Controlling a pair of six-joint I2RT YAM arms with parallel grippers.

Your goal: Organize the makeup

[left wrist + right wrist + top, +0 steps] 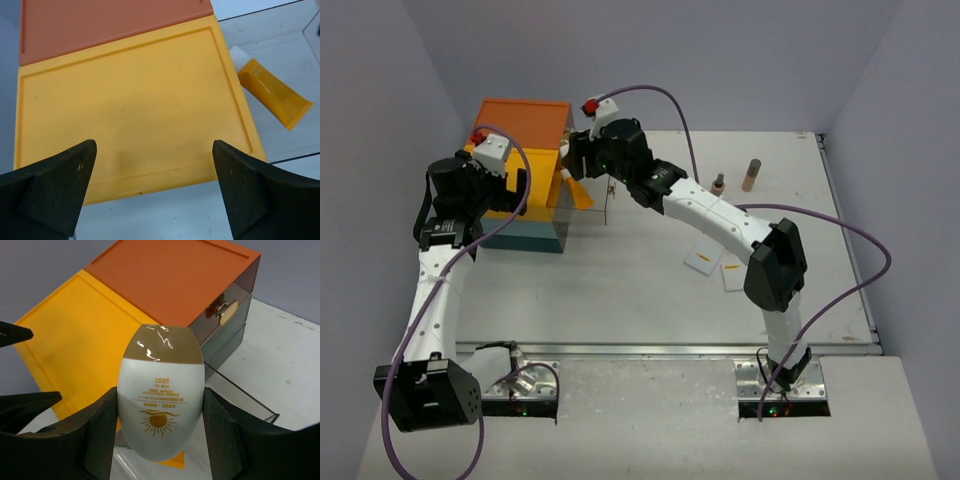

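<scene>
White bottle (161, 375), tan cap, sun logo: clamped between the right gripper (160, 402) fingers, cap end pointing away from the wrist. Just past it is the yellow top of a drawer cabinet, then the orange box (170, 275). Left gripper (154, 150) is spread wide, nothing in it, hovering over the same yellow top. Orange tube (272, 95) lies flat to its right, just off the cabinet edge. Well right of both grippers: two brown bottles (751, 175) standing, two white packets (703, 262) flat on the table (620, 300).

Lab booth: white table (620, 290) within grey walls (740, 60).
</scene>
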